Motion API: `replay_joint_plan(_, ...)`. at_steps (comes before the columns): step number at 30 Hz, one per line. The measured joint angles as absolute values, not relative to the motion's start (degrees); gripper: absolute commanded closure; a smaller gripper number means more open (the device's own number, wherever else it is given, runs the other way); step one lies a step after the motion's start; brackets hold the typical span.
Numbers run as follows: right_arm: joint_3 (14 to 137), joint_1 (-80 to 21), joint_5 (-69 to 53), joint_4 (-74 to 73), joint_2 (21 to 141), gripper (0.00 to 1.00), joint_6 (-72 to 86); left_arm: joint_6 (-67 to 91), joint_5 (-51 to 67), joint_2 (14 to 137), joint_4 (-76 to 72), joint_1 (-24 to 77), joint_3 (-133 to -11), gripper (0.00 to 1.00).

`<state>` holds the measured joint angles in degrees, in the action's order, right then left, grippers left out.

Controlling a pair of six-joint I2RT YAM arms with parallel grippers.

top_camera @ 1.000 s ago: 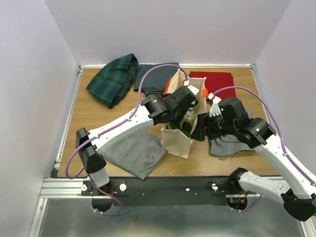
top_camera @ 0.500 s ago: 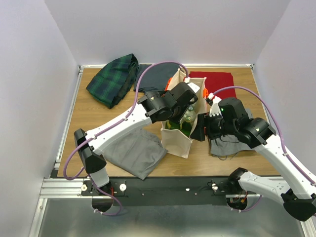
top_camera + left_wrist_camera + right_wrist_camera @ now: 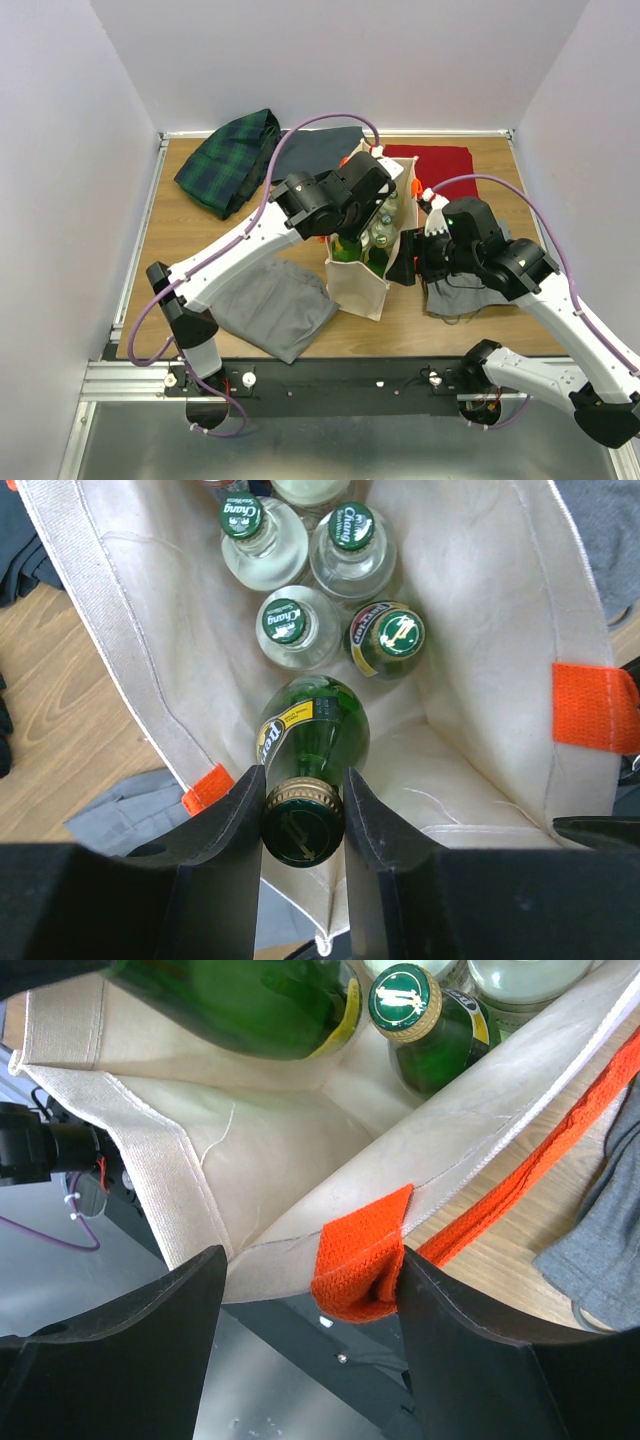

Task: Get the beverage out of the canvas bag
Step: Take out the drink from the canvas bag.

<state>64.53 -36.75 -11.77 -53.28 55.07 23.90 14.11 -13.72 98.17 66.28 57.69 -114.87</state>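
green bottle [image 3: 305, 735] had risen, neck pinched by left tool [image 3: 303, 792]; right tool [image 3: 312, 1295] open around canvas bag [image 3: 480, 600] rim; extraction underway.

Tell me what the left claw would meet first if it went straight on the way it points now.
The left claw points down into the canvas bag, shut on a green bottle. Pushing on would probably press that bottle against the bag's floor, though depth is unclear.
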Motion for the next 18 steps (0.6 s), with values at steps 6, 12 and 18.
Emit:
replay_joint_plan(6,64.53,-36.75,-11.62,-53.28,55.05,0.24,23.92,13.45,-13.63,98.87,67.59,56.58,-116.64,1.0)
replay_joint_plan(12,64.53,-36.75,-11.62,-53.28,55.05,0.24,23.9,13.08,-13.67,99.04,68.47,55.55,-119.57,1.0)
replay_joint_plan(18,64.53,-36.75,-11.62,-53.25,55.05,0.24,23.9,13.08,-13.65,99.2,69.69,54.74,-122.34,1.0)
